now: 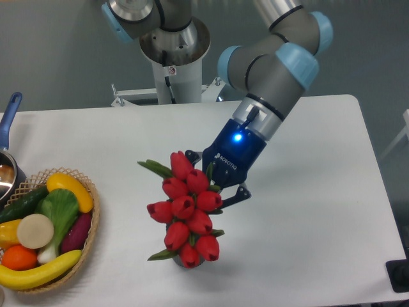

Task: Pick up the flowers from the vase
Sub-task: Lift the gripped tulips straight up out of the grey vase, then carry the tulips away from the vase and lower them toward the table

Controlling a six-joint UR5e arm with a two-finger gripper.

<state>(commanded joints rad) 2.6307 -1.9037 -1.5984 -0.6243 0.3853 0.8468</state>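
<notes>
Gripping: the gripper [216,192] is clamped on the stems of the flowers [188,211], fingers partly hidden behind the buds at centre frame.
Flowers: a bunch of red tulip buds with green stems and pointed leaves, filling the lower centre of the frame; one leaf sticks out to the upper left, another to the lower left.
Vase: only a dark sliver of the vase [185,263] shows beneath the lowest buds, near the bottom edge; whether the stems are inside its mouth cannot be told.
Arm: grey UR5e links with blue joint caps come down from the upper right of the frame; a blue light glows on the wrist just above the bunch.
Table: white table top [307,217] spans most of the frame.
Basket: a woven wicker basket [89,240] sits at the lower left, well apart from the bunch, holding toy vegetables [51,224] in green, yellow, purple and orange.
Pan: a pot with a blue handle [9,118] is cut by the left edge.
</notes>
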